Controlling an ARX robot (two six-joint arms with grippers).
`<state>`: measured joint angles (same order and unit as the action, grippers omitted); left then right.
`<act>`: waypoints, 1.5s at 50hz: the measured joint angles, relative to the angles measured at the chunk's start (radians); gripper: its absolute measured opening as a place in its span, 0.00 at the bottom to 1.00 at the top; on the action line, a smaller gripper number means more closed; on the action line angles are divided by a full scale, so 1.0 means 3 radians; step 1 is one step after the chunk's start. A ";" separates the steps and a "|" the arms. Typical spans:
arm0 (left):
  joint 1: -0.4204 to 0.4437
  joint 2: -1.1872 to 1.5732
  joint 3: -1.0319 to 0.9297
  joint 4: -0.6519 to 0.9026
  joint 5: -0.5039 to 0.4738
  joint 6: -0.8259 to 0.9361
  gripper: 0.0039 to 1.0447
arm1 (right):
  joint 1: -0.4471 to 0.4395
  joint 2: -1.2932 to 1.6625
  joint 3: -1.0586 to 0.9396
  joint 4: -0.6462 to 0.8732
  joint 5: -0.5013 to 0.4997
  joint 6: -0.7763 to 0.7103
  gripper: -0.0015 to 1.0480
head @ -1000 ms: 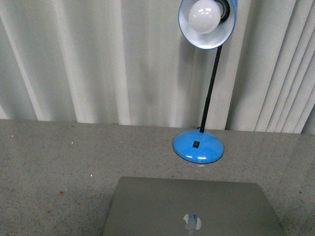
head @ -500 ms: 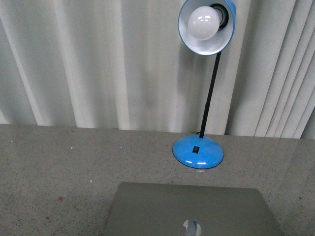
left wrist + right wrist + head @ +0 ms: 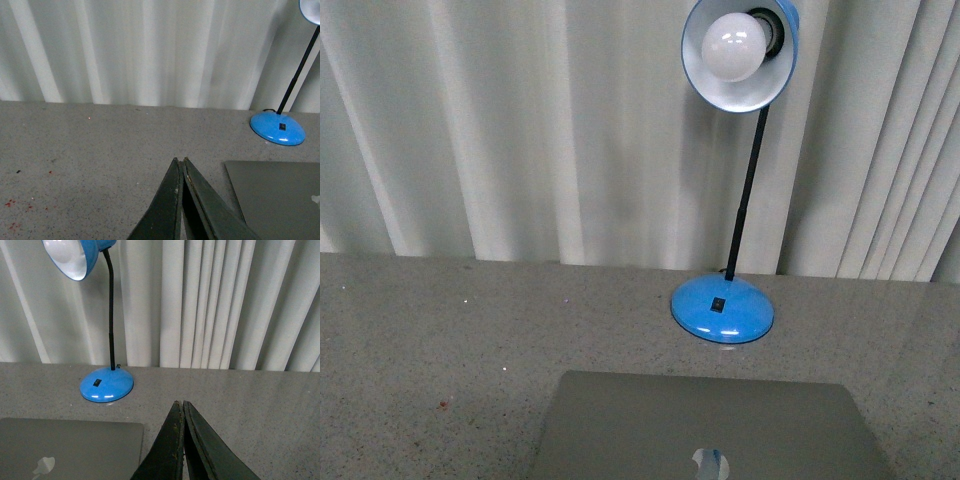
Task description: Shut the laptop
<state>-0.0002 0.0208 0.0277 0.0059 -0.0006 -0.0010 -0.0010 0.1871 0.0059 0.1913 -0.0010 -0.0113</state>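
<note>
The laptop (image 3: 705,425) lies flat on the grey speckled table at the bottom of the front view, lid down, silver-grey with its shiny apple logo facing up. It also shows in the left wrist view (image 3: 277,197) and in the right wrist view (image 3: 67,447). My left gripper (image 3: 180,161) is shut and empty, above the table beside the laptop's left edge. My right gripper (image 3: 180,403) is shut and empty, above the table beside the laptop's right edge. Neither gripper touches the laptop. Neither arm shows in the front view.
A blue desk lamp with a round base (image 3: 722,308), black stalk and white bulb (image 3: 733,45) stands just behind the laptop. White pleated curtains hang along the table's (image 3: 440,340) back edge.
The front view tilted slightly between one second ago and half a second ago, so the laptop and lamp sit a little lower in frame. Nothing has moved since.
</note>
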 joint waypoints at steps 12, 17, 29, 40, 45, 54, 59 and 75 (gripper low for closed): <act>0.0000 -0.0062 0.0000 -0.0018 0.0001 0.0000 0.03 | 0.0000 -0.0609 0.0003 -0.0631 -0.0001 0.0000 0.03; 0.0000 -0.0060 0.0000 -0.0019 0.0001 0.0000 0.03 | 0.0000 -0.0609 0.0003 -0.0635 -0.0001 0.0000 0.03; 0.0000 -0.0062 0.0000 -0.0018 0.0001 -0.0004 0.04 | 0.0000 -0.0610 0.0003 -0.0636 -0.0001 -0.0001 0.05; 0.0000 -0.0062 0.0000 -0.0018 0.0001 -0.0003 0.46 | 0.0000 -0.0610 0.0003 -0.0636 -0.0001 0.0000 0.46; 0.0000 -0.0062 0.0000 -0.0018 0.0001 -0.0003 0.68 | 0.0000 -0.0610 0.0003 -0.0636 -0.0001 0.0000 0.69; 0.0000 -0.0062 0.0000 -0.0018 0.0001 -0.0003 0.93 | 0.0000 -0.0610 0.0003 -0.0636 -0.0001 0.0001 0.92; 0.0000 -0.0062 0.0000 -0.0018 0.0001 -0.0001 0.94 | 0.0000 -0.0610 0.0003 -0.0636 -0.0001 0.0001 0.93; 0.0000 -0.0062 0.0000 -0.0018 0.0001 -0.0001 0.94 | 0.0000 -0.0610 0.0003 -0.0636 -0.0001 0.0001 0.93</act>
<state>-0.0002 0.0021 0.0277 0.0006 -0.0002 -0.0013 -0.0010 0.0040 0.0067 0.0006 -0.0013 -0.0109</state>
